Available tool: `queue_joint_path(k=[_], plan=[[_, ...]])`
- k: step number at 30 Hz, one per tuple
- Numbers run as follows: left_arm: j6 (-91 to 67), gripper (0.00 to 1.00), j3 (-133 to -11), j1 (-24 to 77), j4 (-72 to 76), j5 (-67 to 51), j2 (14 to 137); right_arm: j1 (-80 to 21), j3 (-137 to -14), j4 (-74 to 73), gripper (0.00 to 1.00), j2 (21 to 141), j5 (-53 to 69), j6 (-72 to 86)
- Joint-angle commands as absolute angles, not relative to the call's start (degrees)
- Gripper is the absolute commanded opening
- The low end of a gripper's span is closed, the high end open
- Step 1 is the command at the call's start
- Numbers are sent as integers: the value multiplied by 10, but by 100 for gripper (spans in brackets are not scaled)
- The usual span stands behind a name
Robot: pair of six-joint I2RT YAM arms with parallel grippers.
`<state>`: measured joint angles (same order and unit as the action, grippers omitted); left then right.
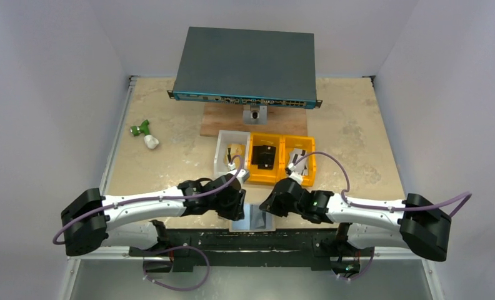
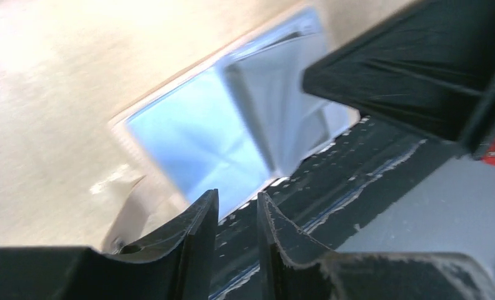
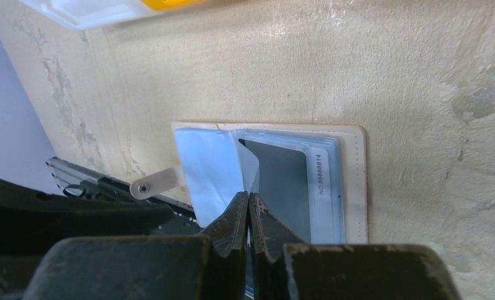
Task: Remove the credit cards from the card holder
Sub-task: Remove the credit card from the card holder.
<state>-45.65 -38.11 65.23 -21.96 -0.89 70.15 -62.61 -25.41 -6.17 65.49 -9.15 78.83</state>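
The card holder (image 3: 201, 165) lies open on the tabletop (image 3: 389, 75), right at the near edge, pale blue lining up, between the 2 arms. The right tool (image 3: 248, 199) is pressed together at the holder's far side, at the lip of a clear sleeve over a dark card (image 3: 282, 187). I cannot tell whether it has the sleeve pinched. The left tool (image 2: 237, 200) hangs over the holder's edge, fingers slightly spread, nothing between them.

card holder (image 1: 257, 219) partly hidden from above; left-wrist view blurred
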Motion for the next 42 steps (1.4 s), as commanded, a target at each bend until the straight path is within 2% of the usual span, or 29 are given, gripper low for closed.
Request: queue_joint_path(k=[1, 7, 8, 13, 18, 28, 36, 42], plan=[[-466, 25, -354, 628, -283, 28, 660, -626, -287, -99, 0, 643, -127, 778], [-463, 16, -346, 609, -310, 33, 644, -627, -317, -73, 0, 691, -105, 749], [-464, 16, -346, 608, -310, 32, 643, -627, -322, -64, 3, 700, -99, 748], [-463, 15, -349, 606, -321, 30, 630, -638, -349, -46, 33, 736, -82, 742], [-463, 15, -350, 604, -336, 32, 605, -653, -373, -26, 45, 768, -71, 742], [-466, 15, -352, 603, -372, 34, 551, -691, -423, 17, 60, 848, -60, 753], [-465, 15, -357, 603, -386, 32, 536, -698, -444, 37, 65, 879, -47, 744], [-467, 17, -364, 603, -372, 16, 541, -698, -452, -12, 67, 846, -74, 736]])
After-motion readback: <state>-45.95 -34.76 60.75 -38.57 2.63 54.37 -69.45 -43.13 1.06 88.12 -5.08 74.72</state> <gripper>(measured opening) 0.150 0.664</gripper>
